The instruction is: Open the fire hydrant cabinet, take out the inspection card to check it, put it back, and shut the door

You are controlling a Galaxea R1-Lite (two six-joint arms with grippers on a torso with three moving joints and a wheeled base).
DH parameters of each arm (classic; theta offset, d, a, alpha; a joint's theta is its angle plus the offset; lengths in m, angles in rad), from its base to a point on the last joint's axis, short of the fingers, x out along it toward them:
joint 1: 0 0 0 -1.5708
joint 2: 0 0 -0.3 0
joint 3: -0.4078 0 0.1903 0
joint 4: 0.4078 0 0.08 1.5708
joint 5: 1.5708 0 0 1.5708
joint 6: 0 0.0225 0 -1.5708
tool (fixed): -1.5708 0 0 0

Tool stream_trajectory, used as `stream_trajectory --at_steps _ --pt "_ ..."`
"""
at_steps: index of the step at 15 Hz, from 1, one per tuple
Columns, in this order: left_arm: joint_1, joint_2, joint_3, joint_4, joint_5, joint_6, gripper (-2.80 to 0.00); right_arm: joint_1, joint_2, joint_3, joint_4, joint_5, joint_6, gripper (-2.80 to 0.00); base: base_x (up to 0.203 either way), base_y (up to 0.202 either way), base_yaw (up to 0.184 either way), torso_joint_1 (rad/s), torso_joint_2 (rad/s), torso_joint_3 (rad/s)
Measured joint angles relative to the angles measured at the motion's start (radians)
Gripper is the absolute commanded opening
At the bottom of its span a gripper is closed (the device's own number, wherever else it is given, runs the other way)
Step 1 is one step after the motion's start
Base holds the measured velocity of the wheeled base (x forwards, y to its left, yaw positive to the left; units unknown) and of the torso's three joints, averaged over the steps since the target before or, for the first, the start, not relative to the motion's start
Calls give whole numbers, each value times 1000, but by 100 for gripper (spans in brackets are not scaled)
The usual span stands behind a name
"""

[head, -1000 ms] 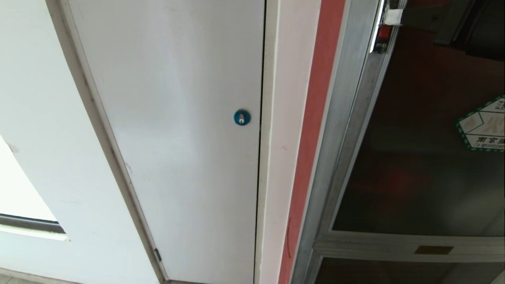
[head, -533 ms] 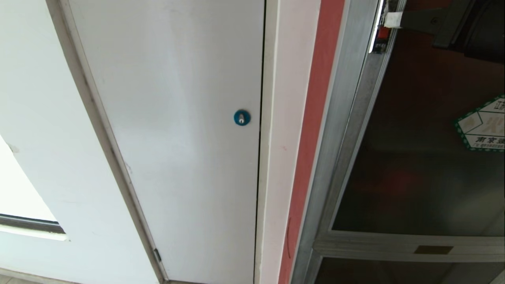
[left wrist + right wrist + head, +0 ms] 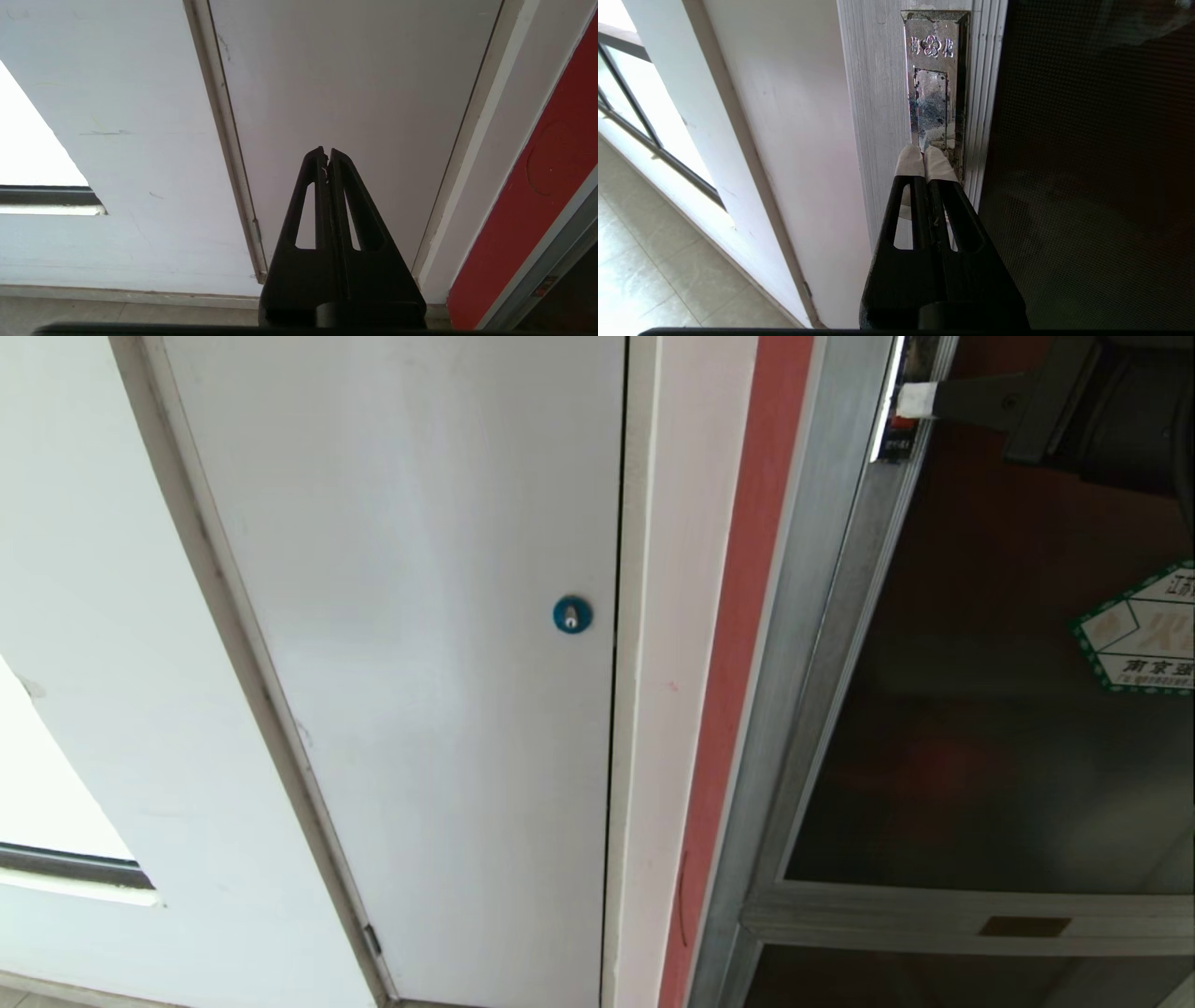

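Door [image 3: 990, 709] of the cabinet [image 3: 812, 616]: dark tinted glass in a silver frame, lying flush in the cabinet frame, right of the white panel [image 3: 420, 663] with its blue lock [image 3: 572, 614]. A green-bordered sticker [image 3: 1144, 630] sits on the glass. The right claw [image 3: 917, 399], fingers pressed together and gripping nothing, has its white-taped tips against the metal latch plate [image 3: 934, 88] on the door's left stile, near the small red latch [image 3: 898, 425]. The left claw [image 3: 326, 156] is likewise closed and empty, pointing at the white panel, apart from the door. The card is not visible.
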Motion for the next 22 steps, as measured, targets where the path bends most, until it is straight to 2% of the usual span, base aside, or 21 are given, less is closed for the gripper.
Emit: stream_trajectory --at_steps 10,14,22 --pt "0 0 0 0 0 0 -280 8 -82 53 5 4 -2 -280 0 0 0 0 0 0" --pt "0 0 0 0 0 0 -280 19 -171 101 4 41 -3 -280 0 0 0 0 0 0" --pt "0 0 0 0 -1 0 -280 18 -399 299 4 40 -25 -280 0 0 0 0 0 0"
